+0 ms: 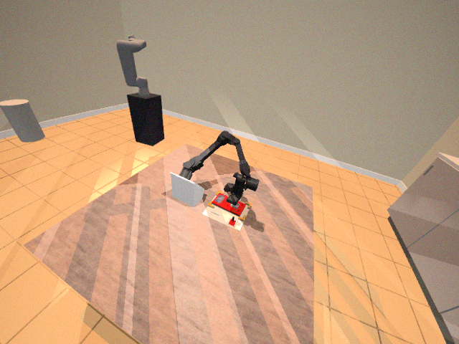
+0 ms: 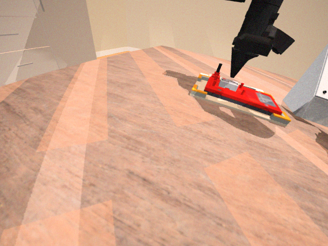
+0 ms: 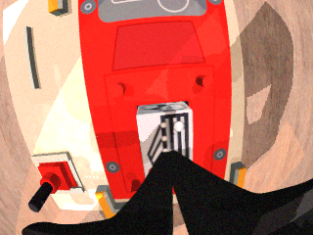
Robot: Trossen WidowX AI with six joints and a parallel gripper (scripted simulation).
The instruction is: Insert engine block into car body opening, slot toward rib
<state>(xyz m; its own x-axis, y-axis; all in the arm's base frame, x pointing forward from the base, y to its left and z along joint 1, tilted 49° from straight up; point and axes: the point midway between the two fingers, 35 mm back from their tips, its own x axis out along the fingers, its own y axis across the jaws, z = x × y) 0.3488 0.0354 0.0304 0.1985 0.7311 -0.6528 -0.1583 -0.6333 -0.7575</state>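
The red car body [image 1: 240, 210] [image 2: 247, 98] [image 3: 156, 88] lies in the cream tray [image 1: 219, 216] [image 3: 54, 117]. The grey-white engine block [image 2: 229, 85] [image 3: 151, 126] sits upright in the opening of the car body. Its striped top faces up, and its upper part appears to stand a little above the red surface; how deep it sits is hard to tell. The slot and the rib are hidden. My gripper [image 1: 232, 202] [image 2: 232, 75] [image 3: 168, 158] is shut and empty, its fingertips together just above the block, covering its near end in the wrist view.
A red piece with a black lever [image 1: 232, 222] [image 2: 216, 75] [image 3: 49, 183] stands on the tray beside the car body. Yellow corner brackets [image 2: 198, 90] [image 3: 239, 174] stand around the car body. A pale upright panel [image 1: 187, 190] [image 2: 304, 92] stands near the arm's base.
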